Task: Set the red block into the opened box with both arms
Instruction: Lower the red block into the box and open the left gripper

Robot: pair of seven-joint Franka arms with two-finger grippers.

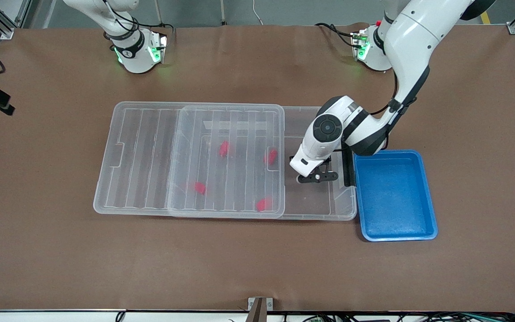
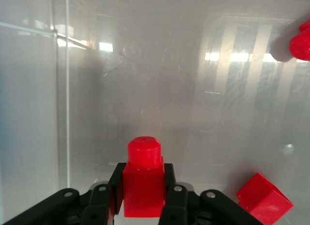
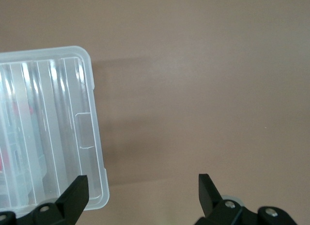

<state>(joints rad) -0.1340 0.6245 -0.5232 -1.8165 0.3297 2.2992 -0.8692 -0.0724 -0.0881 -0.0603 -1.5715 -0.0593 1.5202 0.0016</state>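
Left gripper (image 2: 140,198) jaws clamp 1 red block (image 2: 143,184) above the box (image 1: 320,210) floor; right gripper (image 3: 143,193) gapes; releasing early might bounce it.

1. Left arm (image 1: 411,53) comes in from its base, elbow bent, wrist (image 1: 327,129) pointing down.
2. Left gripper (image 1: 316,177) sits low over the uncovered end of the box (image 1: 342,210), fingers (image 2: 170,186) clamped on a red block (image 2: 143,179) that's stub-up between them.
3. Right arm (image 1: 123,27) is on the move, only its base end shows in the front view.
4. Right gripper (image 3: 143,191) hangs over the table (image 3: 203,89) by a corner of the lid (image 3: 53,123), jaws spread wide, nothing in them.
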